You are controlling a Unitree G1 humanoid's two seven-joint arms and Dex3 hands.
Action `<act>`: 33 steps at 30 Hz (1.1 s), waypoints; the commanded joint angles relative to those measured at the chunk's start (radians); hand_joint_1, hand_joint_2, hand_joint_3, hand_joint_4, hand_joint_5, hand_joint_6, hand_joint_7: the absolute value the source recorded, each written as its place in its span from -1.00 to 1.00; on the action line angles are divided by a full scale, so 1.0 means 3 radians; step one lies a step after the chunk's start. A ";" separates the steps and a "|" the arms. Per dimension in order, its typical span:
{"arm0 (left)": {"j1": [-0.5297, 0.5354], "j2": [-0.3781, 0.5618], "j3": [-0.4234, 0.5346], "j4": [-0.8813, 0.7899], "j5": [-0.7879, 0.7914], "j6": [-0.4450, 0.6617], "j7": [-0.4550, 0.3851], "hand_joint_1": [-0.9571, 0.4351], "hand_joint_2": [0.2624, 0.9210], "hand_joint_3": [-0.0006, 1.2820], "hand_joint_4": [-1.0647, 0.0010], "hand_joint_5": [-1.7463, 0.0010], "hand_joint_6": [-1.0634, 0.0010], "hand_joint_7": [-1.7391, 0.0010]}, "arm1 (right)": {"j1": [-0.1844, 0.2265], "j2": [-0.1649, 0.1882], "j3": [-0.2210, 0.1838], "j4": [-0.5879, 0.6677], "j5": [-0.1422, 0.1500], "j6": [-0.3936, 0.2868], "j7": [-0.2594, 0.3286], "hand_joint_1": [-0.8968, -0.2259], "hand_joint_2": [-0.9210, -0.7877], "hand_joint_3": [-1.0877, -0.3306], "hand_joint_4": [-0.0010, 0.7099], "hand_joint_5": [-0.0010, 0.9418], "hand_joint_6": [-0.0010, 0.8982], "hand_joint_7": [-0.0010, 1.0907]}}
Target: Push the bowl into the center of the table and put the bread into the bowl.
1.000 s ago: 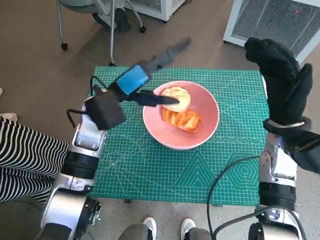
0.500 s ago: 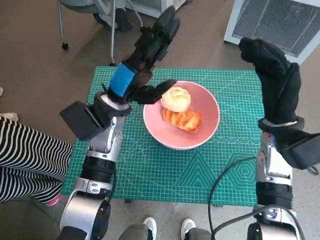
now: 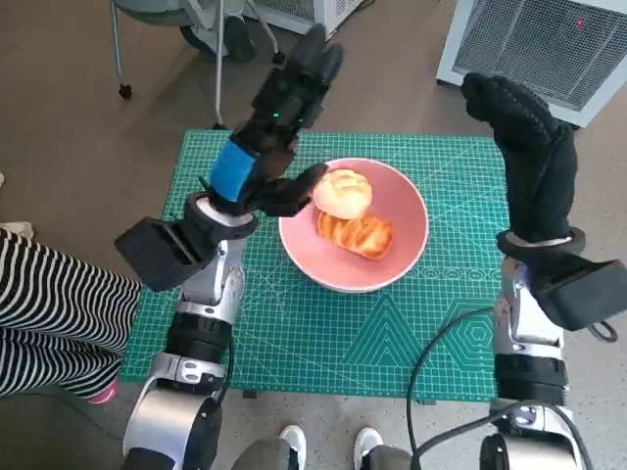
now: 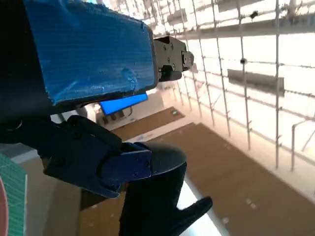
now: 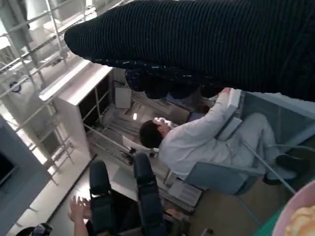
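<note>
A pink bowl (image 3: pixel 397 255) sits near the middle of the green cutting mat (image 3: pixel 294 333). Inside it lie a round pale bun (image 3: pixel 343 193) and a golden braided bread (image 3: pixel 358 235). My left hand (image 3: pixel 274 127) is raised over the bowl's left rim, fingers stretched up and away, thumb close to the bun, holding nothing. My right hand (image 3: pixel 529 157) stands upright at the table's right side, fingers together, empty. The left wrist view shows the left hand (image 4: pixel 98 98) against a ceiling. A sliver of the bowl (image 5: pixel 295 216) shows in the right wrist view under the glove (image 5: pixel 206 44).
A white slatted cabinet (image 3: pixel 549 39) stands beyond the far right corner and chair legs (image 3: pixel 196 49) beyond the far left. A person's striped legs (image 3: pixel 49 313) are at the left, and feet (image 3: pixel 333 446) at the near edge. A seated person (image 5: pixel 197 142) shows in the right wrist view.
My left hand rose from lying low over the bowl's left rim to pointing up and away, its fingers spread. The right hand shifted slightly left. Both breads stayed in the bowl.
</note>
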 commanded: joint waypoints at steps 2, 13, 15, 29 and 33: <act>-0.0017 -0.0026 0.0067 0.0155 -0.0047 -0.0190 -0.0067 -0.67 1.00 -0.12 1.00 1.00 1.00 1.00 | -0.0002 -0.0037 0.0012 0.0062 -0.0045 -0.0027 -0.0022 -0.62 -1.00 0.03 -0.52 -0.98 -0.94 -0.11; -0.0095 -0.0049 0.0195 0.0438 -0.0064 -0.0516 -0.0068 -0.63 1.00 -0.14 1.00 1.00 0.95 0.98 | -0.0026 -0.0062 0.0028 0.0023 -0.0073 -0.0070 -0.0033 -0.63 -1.00 0.04 -0.52 -0.99 -0.93 -0.11; -0.0107 -0.0056 0.0210 0.0473 -0.0065 -0.0564 -0.0062 -0.61 1.00 -0.16 0.99 1.00 0.92 0.97 | -0.0024 -0.0065 0.0040 0.0006 -0.0084 -0.0076 -0.0038 -0.63 -1.00 0.04 -0.52 -0.99 -0.94 -0.11; -0.0024 0.0028 0.0145 0.0280 0.0031 -0.0514 -0.0034 -0.59 1.00 -0.25 0.96 0.99 0.86 0.93 | -0.0008 -0.0140 0.0065 -0.0140 -0.0087 0.0007 -0.0028 -0.62 -1.00 0.04 -0.51 -0.99 -0.96 -0.12; 0.0018 0.0047 0.0134 0.0173 -0.0006 -0.0426 -0.0056 -0.61 1.00 -0.26 0.97 1.00 0.87 0.93 | 0.0019 -0.0149 0.0076 -0.0200 -0.0090 0.0039 -0.0025 -0.61 -1.00 0.04 -0.50 -0.98 -0.96 -0.12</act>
